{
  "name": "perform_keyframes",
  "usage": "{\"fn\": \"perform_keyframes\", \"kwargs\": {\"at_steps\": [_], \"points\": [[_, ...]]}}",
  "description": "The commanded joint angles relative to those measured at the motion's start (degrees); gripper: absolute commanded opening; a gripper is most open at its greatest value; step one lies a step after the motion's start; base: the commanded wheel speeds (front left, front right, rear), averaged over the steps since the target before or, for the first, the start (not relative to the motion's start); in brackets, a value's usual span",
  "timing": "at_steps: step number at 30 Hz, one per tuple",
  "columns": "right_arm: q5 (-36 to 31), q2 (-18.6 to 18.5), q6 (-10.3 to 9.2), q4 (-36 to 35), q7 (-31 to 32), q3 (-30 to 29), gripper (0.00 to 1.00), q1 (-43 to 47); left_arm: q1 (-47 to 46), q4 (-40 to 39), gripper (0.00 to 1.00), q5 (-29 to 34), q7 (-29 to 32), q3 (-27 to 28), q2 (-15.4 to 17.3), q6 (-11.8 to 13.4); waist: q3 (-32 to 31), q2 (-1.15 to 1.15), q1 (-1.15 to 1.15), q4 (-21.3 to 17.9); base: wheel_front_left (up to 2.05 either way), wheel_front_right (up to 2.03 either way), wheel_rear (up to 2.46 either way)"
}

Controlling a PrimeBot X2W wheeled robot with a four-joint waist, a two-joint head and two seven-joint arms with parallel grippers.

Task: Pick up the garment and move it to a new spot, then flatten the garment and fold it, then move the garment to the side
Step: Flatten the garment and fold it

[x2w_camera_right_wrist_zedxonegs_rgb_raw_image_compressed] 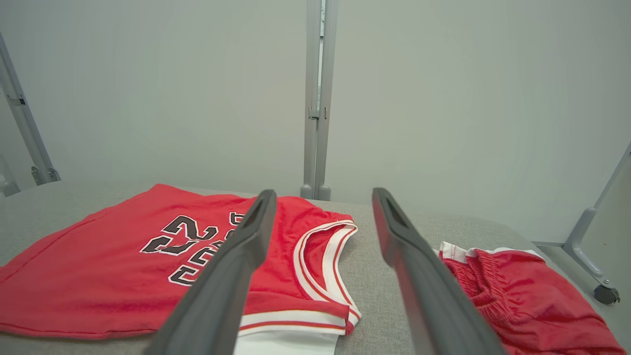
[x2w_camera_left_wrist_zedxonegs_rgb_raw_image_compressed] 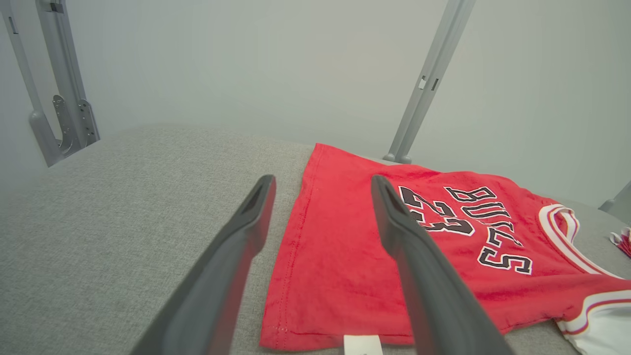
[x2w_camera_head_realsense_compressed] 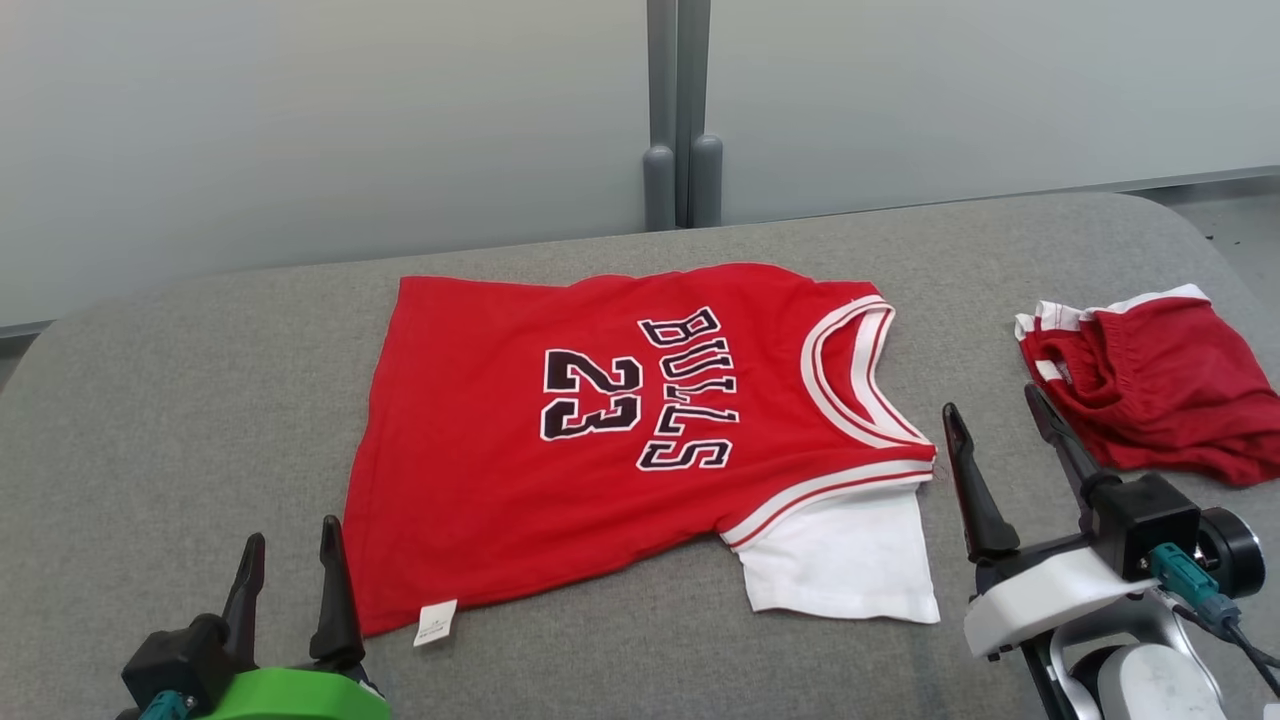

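holding left gripper (x2w_camera_head_realsense_compressed: 292, 531) and right gripper (x2w_camera_head_realsense_compressed: 991, 400) splayed and empty at either end of the red jersey (x2w_camera_head_realsense_compressed: 600, 450) lying flat on the grey table (x2w_camera_head_realsense_compressed: 150, 400), risking a lumpy fold from its protruding white sleeve (x2w_camera_head_realsense_compressed: 840, 560)

surface: grey fabric pad (x2w_camera_head_realsense_compressed: 150, 420) | wall: pale matte panels (x2w_camera_head_realsense_compressed: 300, 120) | frame: grey metal posts (x2w_camera_head_realsense_compressed: 680, 110) | floor: grey (x2w_camera_head_realsense_compressed: 1245, 225)

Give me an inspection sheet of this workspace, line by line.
Surface: grey fabric table.
Job's things: red jersey lying spread out, print up, white sleeve poking out on the near side.
Clutter: red shorts bunched at the right.
Tools: left tool open, empty, by the jersey's hem; right tool open, empty, between jersey and shorts.
Cables: teal plug with dark lead on the right wrist.
Surroundings: pale wall panels, grey post.
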Motion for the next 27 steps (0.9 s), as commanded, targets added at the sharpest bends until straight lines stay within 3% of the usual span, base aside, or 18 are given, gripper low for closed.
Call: {"fn": "perform_keyframes", "kwargs": {"at_steps": [1,27], "points": [[-0.43,0.08,-0.08,-0.12,0.08,0.23,1.0,0.86,1.0,-0.43,1.0,0.21,-0.1,-0.09,0.09,0.4,-0.19,0.29,0.0,-0.02,0.0,0.0,0.0],[3.13,0.51,-0.08,3.39,1.07,1.95,1.0,0.61,4.2,-6.47,1.0,0.3,2.35,-2.09,0.66,2.49,0.22,0.29,0.0,0.32,0.0,0.0,0.0]]}}
